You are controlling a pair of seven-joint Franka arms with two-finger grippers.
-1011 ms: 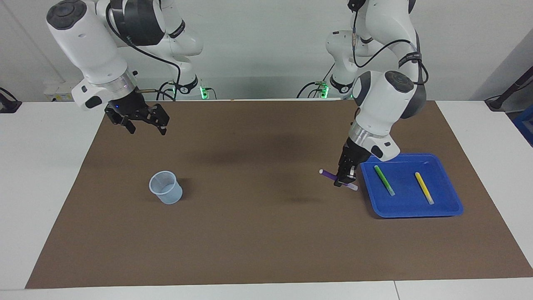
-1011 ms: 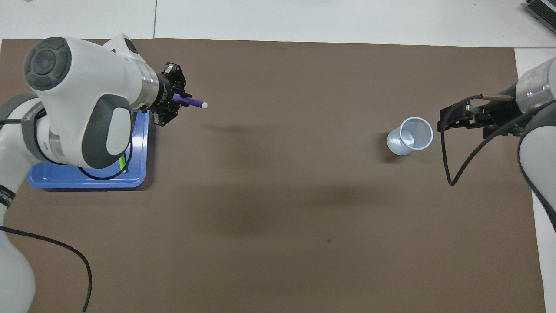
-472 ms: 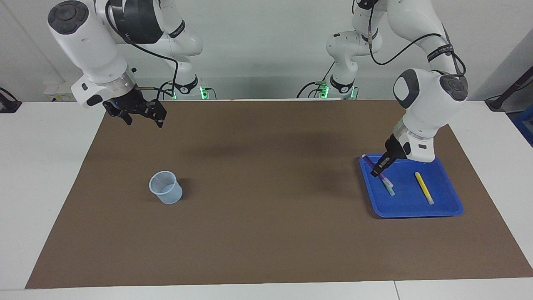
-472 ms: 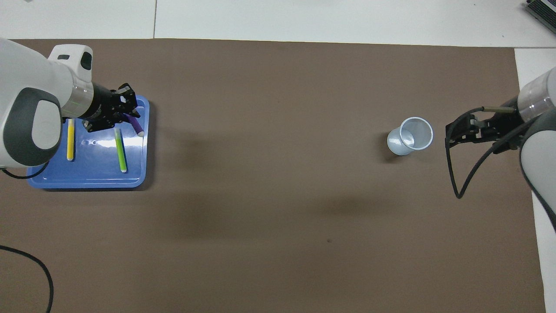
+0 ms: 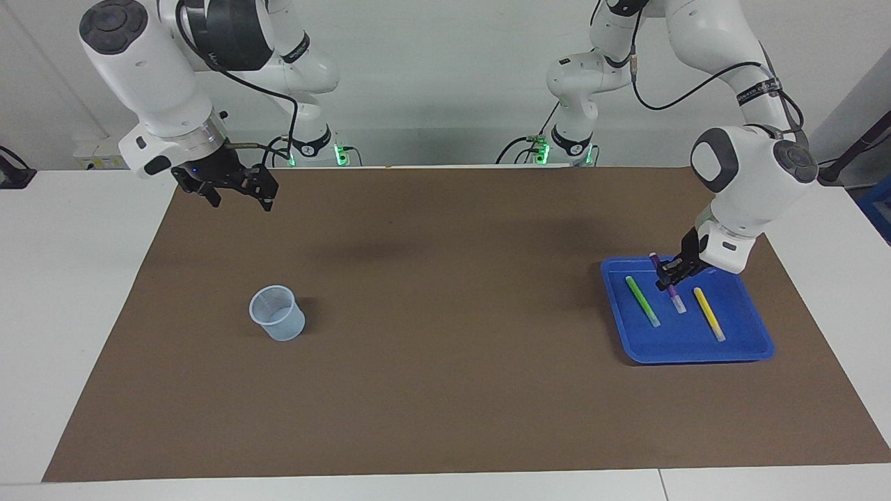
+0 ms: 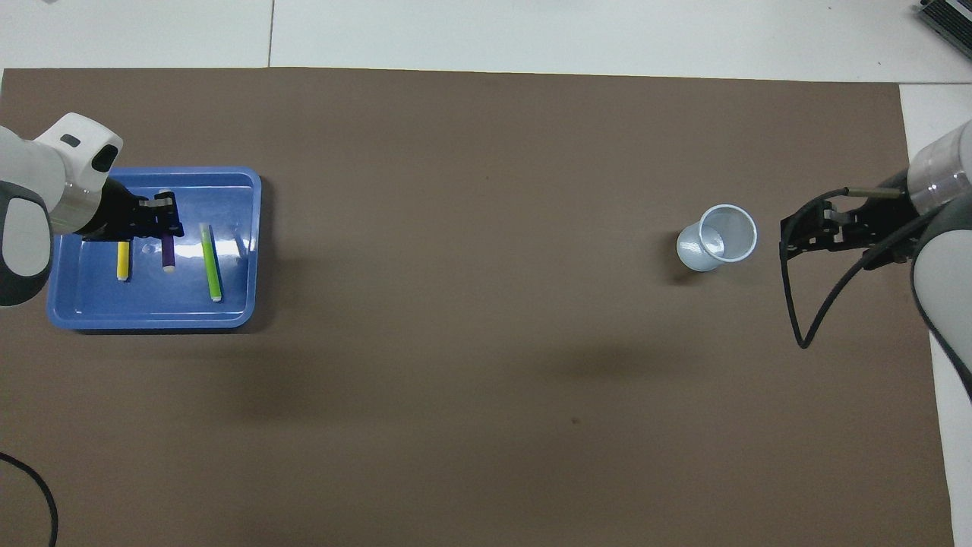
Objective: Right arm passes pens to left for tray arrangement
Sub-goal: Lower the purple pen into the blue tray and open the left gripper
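Observation:
The blue tray [image 5: 696, 346] sits at the left arm's end of the table; it also shows in the overhead view [image 6: 152, 314]. A green pen [image 5: 642, 300] [image 6: 210, 262] and a yellow pen [image 5: 708, 313] [image 6: 122, 260] lie in it, apart. My left gripper [image 5: 670, 277] [image 6: 162, 226] is shut on the purple pen [image 5: 676, 300] [image 6: 167, 254]. It holds the pen tilted, low over the tray between the other two pens. My right gripper [image 5: 237, 193] [image 6: 786, 235] hangs open and empty above the mat at the right arm's end.
A small clear plastic cup [image 5: 277, 314] [image 6: 717, 237] stands upright on the brown mat [image 5: 445, 390] near the right arm's end. White table surrounds the mat. A black cable [image 6: 797, 319] loops under the right wrist.
My left gripper has carried the purple pen from beside the tray to over it, between the green and yellow pens. My right gripper has drawn back slightly toward the robots.

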